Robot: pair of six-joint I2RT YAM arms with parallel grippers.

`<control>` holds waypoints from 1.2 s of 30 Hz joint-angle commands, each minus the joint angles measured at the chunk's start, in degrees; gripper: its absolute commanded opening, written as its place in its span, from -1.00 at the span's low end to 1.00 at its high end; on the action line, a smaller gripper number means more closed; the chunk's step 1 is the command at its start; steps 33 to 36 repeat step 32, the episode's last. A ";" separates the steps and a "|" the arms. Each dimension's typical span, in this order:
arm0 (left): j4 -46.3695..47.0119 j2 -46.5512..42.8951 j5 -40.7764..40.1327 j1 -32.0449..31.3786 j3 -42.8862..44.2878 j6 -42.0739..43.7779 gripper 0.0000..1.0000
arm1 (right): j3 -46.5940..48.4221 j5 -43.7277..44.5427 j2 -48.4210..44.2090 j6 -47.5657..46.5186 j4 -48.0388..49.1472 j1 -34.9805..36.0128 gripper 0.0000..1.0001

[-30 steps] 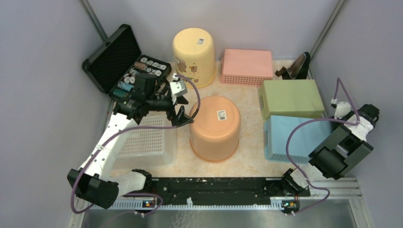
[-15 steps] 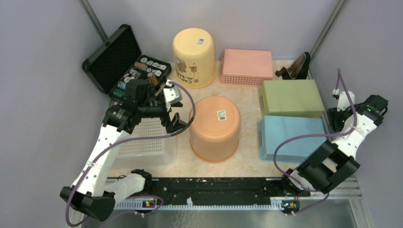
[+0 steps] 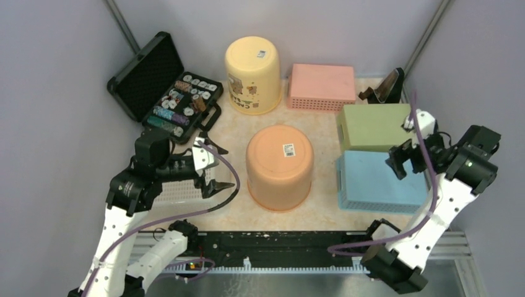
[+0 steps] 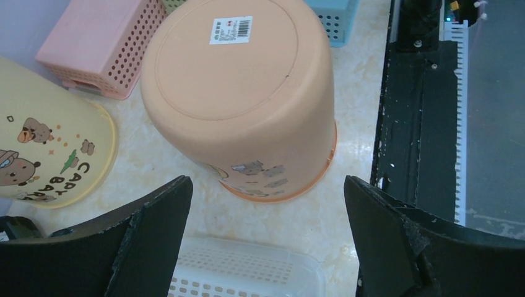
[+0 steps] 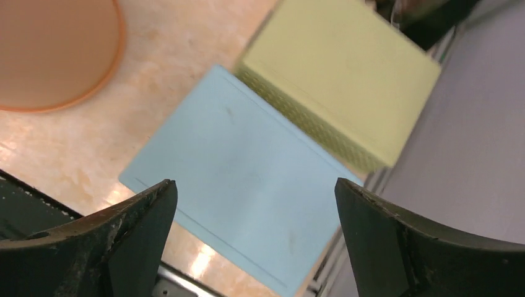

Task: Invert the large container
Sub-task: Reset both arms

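The large container, an orange bucket (image 3: 278, 167), stands bottom up in the middle of the table, with a barcode sticker on its upturned base. In the left wrist view the orange bucket (image 4: 241, 93) lies ahead of the fingers, apart from them. My left gripper (image 3: 218, 168) hangs open to the left of it, over the edge of a white basket (image 3: 179, 192), with nothing between its fingers. My right gripper (image 3: 408, 158) is open and empty above the blue basket (image 3: 371, 182). The right wrist view shows the orange bucket's rim (image 5: 49, 49) at the top left.
A yellow bucket (image 3: 252, 74) stands bottom up at the back, a pink basket (image 3: 321, 86) to its right. A green basket (image 3: 377, 127) adjoins the blue one. An open black case (image 3: 161, 80) sits at the back left. A black rail (image 3: 278, 241) runs along the near edge.
My left gripper has drawn back from the orange bucket toward the near left, still open. My right arm has swung in over the blue basket and its gripper has opened.
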 commanded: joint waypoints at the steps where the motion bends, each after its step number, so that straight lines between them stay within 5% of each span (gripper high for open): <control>1: -3.86 -1.74 3.56 0.39 -1.40 3.82 0.98 | -1.70 -19.29 -11.89 -8.77 -6.16 1.86 0.98; 10: -5.04 -6.28 4.24 1.56 -3.07 5.44 0.98 | -2.60 -50.00 -25.31 -1.54 -5.92 1.86 0.98; 25: -16.37 -12.23 10.85 2.08 -4.53 18.53 0.98 | -0.52 -51.00 -32.48 27.91 -6.18 2.21 0.98; 36: -16.88 -12.88 12.63 2.48 -4.97 19.38 0.98 | -1.80 -51.00 -33.47 29.31 -6.11 2.21 0.97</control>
